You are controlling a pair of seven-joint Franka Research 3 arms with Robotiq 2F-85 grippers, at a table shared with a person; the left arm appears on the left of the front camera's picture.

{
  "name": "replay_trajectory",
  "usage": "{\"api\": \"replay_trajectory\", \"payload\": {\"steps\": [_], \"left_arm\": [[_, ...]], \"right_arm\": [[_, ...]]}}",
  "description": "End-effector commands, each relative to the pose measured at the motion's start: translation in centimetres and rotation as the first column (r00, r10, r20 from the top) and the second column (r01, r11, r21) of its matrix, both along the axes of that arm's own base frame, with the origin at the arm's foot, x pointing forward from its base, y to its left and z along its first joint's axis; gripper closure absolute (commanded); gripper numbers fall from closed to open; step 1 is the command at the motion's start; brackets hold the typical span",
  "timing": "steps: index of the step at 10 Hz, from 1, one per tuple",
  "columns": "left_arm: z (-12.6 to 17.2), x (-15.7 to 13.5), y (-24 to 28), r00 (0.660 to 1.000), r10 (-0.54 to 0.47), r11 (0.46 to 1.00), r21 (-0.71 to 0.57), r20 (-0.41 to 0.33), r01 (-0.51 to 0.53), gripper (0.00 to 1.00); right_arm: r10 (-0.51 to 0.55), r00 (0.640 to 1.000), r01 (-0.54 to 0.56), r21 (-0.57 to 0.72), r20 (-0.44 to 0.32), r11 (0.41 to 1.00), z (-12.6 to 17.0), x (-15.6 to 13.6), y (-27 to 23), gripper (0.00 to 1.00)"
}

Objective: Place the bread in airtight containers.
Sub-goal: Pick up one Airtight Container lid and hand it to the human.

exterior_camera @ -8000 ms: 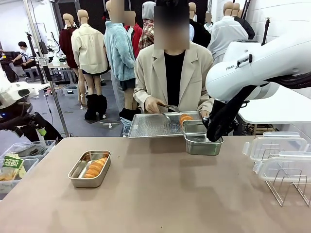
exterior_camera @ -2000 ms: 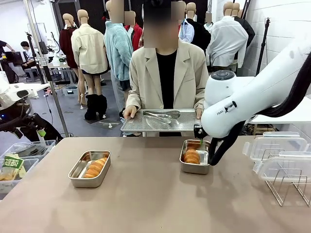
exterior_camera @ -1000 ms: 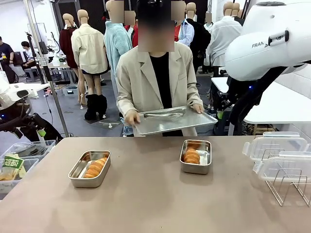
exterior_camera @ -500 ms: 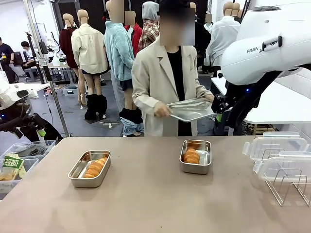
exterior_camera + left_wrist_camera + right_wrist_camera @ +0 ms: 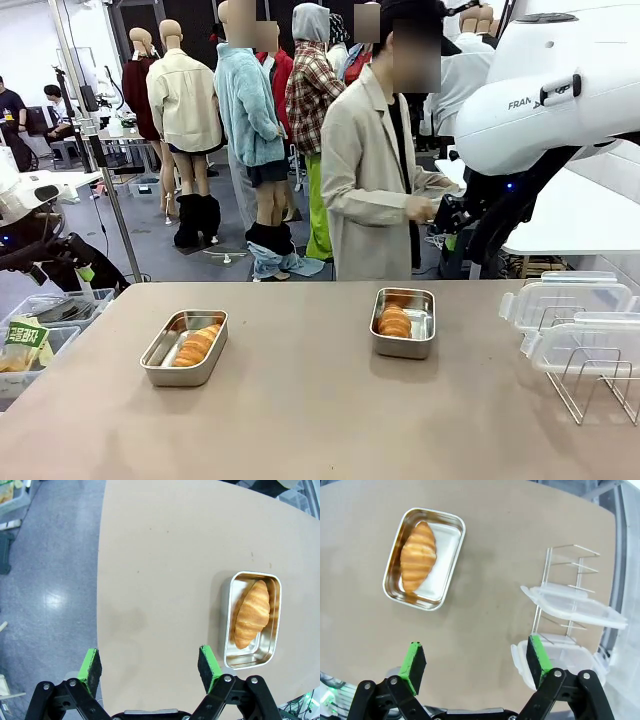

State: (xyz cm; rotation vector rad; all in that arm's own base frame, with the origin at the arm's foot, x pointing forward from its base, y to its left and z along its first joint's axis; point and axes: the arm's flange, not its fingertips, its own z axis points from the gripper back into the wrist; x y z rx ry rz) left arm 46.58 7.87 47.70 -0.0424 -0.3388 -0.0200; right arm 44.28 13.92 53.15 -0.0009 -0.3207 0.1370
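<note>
Two steel airtight containers stand open on the brown table. The left container [image 5: 184, 347] holds one golden bread roll [image 5: 197, 344]; the right container [image 5: 404, 322] holds another bread roll [image 5: 394, 321]. My left gripper [image 5: 148, 655] hangs open high over the table edge, with its container [image 5: 251, 619] and bread [image 5: 252, 613] ahead to the right. My right gripper [image 5: 475, 647] is open too, high above the table, with nothing between its fingers. Its container [image 5: 425, 557] with bread [image 5: 418, 555] lies ahead at upper left.
Clear plastic lids [image 5: 570, 310] rest on a wire rack [image 5: 590, 385] at the table's right; they also show as lids [image 5: 575, 607] near my right gripper. A person [image 5: 375, 170] stands side-on beyond the far edge. Bins [image 5: 30, 340] sit left of the table.
The person has turned away to the right, carrying off the flat steel tray. The right container with its bread has been set down on the table, and my right gripper has opened and risen; the left container, its bread and my left arm have stayed put.
</note>
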Motion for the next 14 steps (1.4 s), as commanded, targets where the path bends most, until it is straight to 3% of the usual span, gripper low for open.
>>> {"api": "replay_trajectory", "payload": {"steps": [1, 14], "left_arm": [[0.17, -0.03, 0.19, 1.000, -0.001, 1.000, 0.007, -0.002, 0.001, 0.00], [0.17, -0.03, 0.19, 1.000, -0.001, 1.000, 0.007, -0.002, 0.001, 0.00]], "right_arm": [[-0.019, 1.000, 0.019, -0.004, 0.022, 1.000, -0.38, 0.07, 0.10, 0.00], [-0.019, 1.000, 0.019, -0.004, 0.022, 1.000, -0.38, 0.07, 0.10, 0.00]]}}
